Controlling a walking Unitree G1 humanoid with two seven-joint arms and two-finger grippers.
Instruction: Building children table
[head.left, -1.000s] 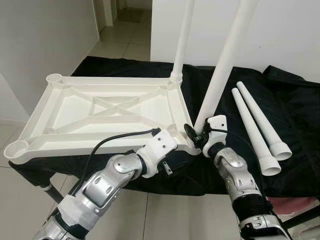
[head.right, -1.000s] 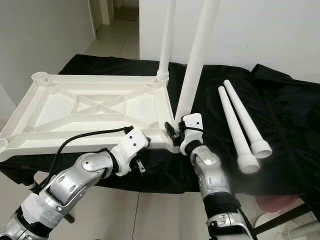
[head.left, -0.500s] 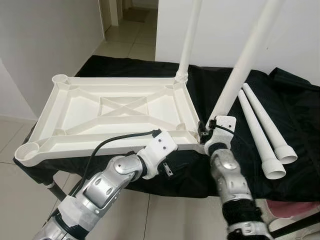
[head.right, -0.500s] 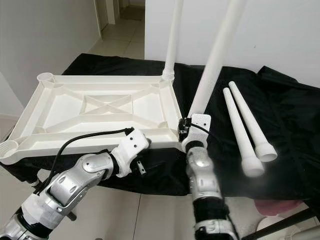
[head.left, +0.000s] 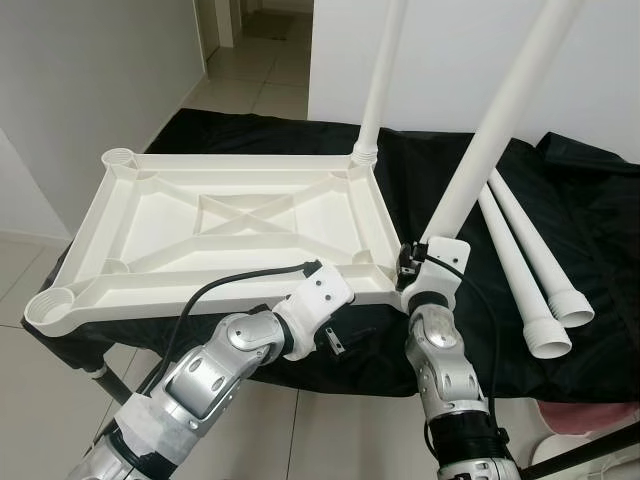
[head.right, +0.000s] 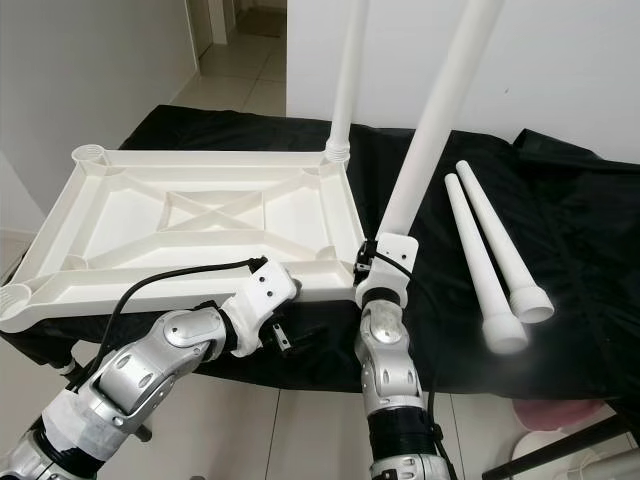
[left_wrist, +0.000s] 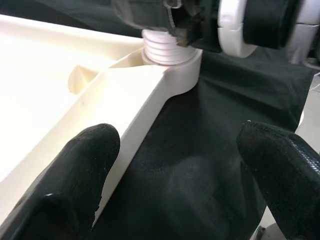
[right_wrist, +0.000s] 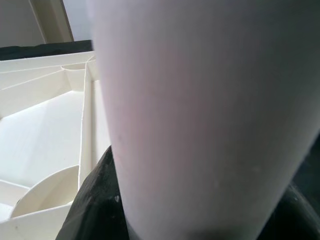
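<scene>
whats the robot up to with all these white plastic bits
It is putting together a small table. The white tabletop lies upside down on a black cloth. The right gripper is closed around a leg at the near right corner socket. The left gripper is open at the tabletop's near edge. One leg already stands at the far corner; two spare legs lie alongside.
</scene>
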